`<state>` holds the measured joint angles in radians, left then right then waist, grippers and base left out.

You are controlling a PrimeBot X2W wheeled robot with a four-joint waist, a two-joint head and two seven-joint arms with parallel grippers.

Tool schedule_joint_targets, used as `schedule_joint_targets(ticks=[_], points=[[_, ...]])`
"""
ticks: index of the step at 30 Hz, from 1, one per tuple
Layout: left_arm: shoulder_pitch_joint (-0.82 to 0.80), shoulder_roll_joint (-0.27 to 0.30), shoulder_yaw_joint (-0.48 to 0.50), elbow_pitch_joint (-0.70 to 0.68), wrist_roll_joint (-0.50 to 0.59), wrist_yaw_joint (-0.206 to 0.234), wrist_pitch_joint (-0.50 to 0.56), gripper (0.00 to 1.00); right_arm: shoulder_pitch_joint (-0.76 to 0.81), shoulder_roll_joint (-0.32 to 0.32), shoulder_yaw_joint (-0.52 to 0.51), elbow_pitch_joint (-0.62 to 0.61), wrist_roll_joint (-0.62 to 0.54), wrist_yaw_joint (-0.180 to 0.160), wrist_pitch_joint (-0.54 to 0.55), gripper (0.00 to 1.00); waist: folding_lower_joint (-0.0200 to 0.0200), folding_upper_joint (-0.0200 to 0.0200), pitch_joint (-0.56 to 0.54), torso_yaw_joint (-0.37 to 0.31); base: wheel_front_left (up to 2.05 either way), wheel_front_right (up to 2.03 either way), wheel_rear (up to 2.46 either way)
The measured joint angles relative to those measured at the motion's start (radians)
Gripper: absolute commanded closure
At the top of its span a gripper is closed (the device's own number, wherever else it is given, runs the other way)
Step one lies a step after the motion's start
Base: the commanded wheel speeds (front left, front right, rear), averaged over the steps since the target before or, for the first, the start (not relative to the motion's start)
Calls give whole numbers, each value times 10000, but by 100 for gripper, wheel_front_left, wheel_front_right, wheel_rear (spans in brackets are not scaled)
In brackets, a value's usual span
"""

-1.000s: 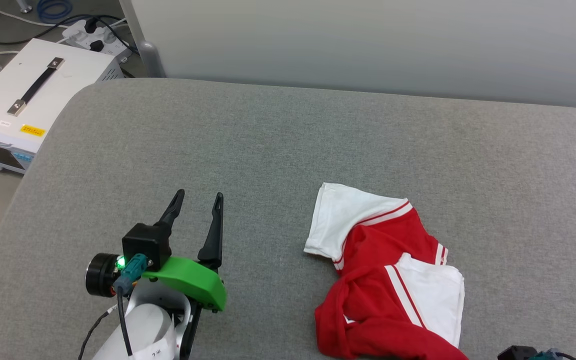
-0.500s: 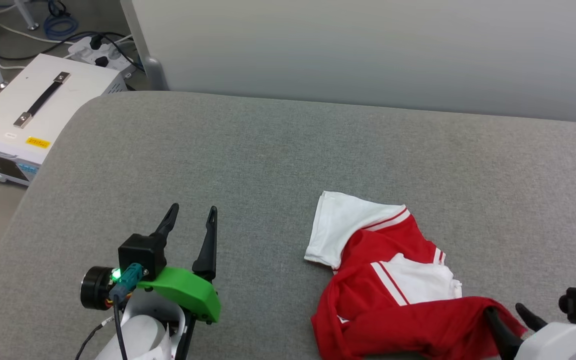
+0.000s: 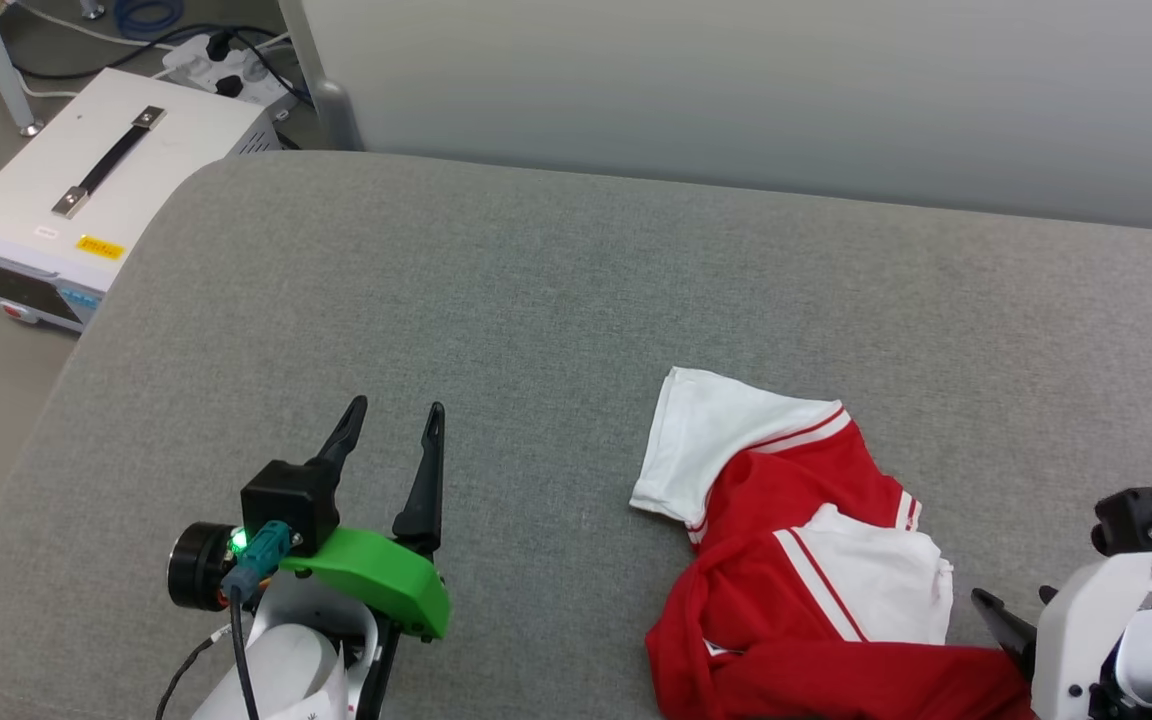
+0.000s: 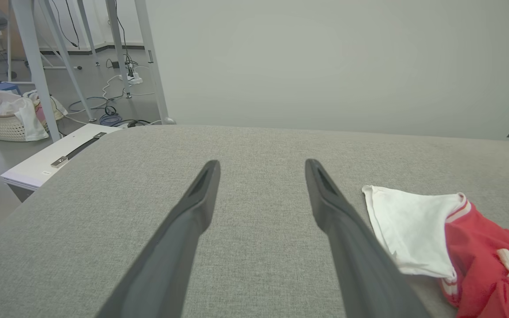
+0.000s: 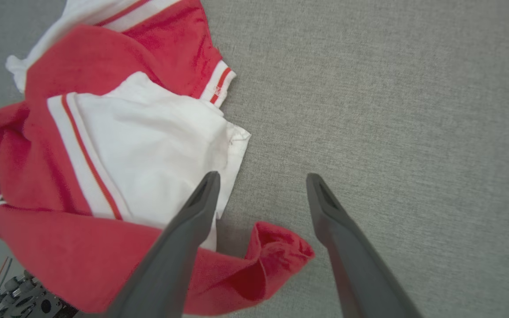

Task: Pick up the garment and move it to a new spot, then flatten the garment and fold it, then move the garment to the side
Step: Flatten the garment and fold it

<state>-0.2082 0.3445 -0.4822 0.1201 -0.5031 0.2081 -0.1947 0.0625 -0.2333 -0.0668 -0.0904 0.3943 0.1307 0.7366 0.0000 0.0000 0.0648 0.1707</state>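
The grey padded bench [image 3: 576, 280] is left bare to the left and toward the far edge, so open room for spreading is judged to lie there. The garment [image 3: 786, 480] is crumpled at the bench's near right, its long axis running from the white sleeve [image 3: 716, 430] at far left to a bunched red corner [image 5: 281, 254] at near right. The right gripper [image 5: 261, 176] is the nearer: its fingers are spread wide and empty, straddling that corner. The left gripper [image 3: 398, 404], fingers likewise apart, is held well to the garment's left.

Dark left hand [image 3: 398, 405] wears a green bracket [image 3: 381, 580].
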Motion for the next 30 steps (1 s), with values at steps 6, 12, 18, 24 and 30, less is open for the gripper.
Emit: schedule_joint_targets(ticks=[6,12,18,24,30], points=[[-278,-184,-56,52,2,-17,-132,0,-1039,-667,1129,1262,399,0,481,0,0,0,541,259,0,0,0],[-478,-347,-84,288,2,-27,-284,0,-1511,-1239,2265,2316,984,-6,993,0,1,0,995,541,0,0,0],[-483,-351,-17,391,2,-21,-337,0,-1707,-1476,2389,2284,1536,-6,1147,100,0,0,1125,617,0,0,0],[-477,-337,8,454,0,-13,-397,0,-2088,-1490,1705,1423,1227,2,362,100,1,0,933,360,0,0,0],[-453,-318,8,447,-4,0,-412,0,-2806,-1526,134,702,629,4,96,100,0,0,721,44,0,0,0]])
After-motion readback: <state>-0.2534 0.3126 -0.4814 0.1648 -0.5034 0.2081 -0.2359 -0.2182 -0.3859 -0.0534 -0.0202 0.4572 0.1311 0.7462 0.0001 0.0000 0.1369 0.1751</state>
